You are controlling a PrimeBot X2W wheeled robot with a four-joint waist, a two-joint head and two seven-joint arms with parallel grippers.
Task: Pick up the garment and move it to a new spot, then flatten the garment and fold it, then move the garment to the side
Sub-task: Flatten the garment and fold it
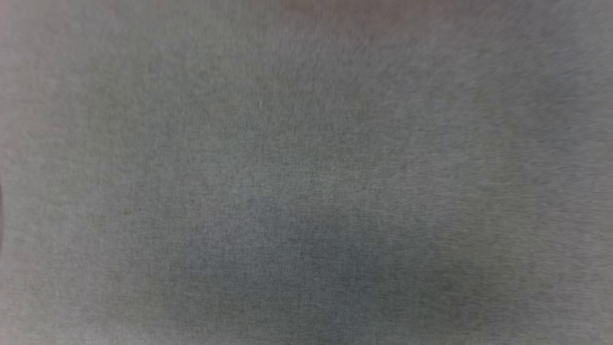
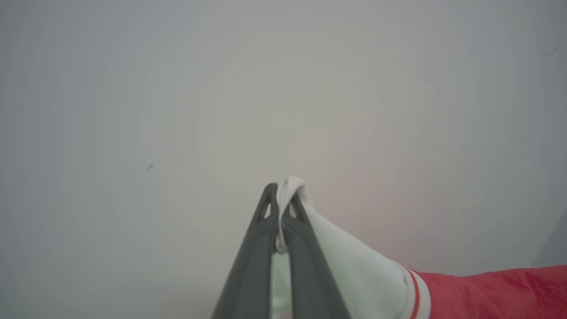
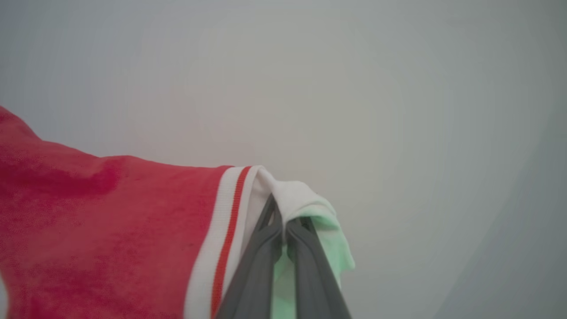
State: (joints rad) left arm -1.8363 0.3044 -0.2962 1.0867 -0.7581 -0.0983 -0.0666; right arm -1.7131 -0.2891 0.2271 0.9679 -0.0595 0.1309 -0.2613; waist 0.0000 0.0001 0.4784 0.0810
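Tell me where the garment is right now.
The garment spans between both arms: left pincer clamps one white sleeve, right pincer the other.

place: cannot tell | evidence: plain pale grey surface in wrist views | head view: blurred grey

Below my head, a grey surface is blurred beyond naming. Frame edges cut off the garment by my left gripper and right gripper. A speck apart from it is too small to tell.
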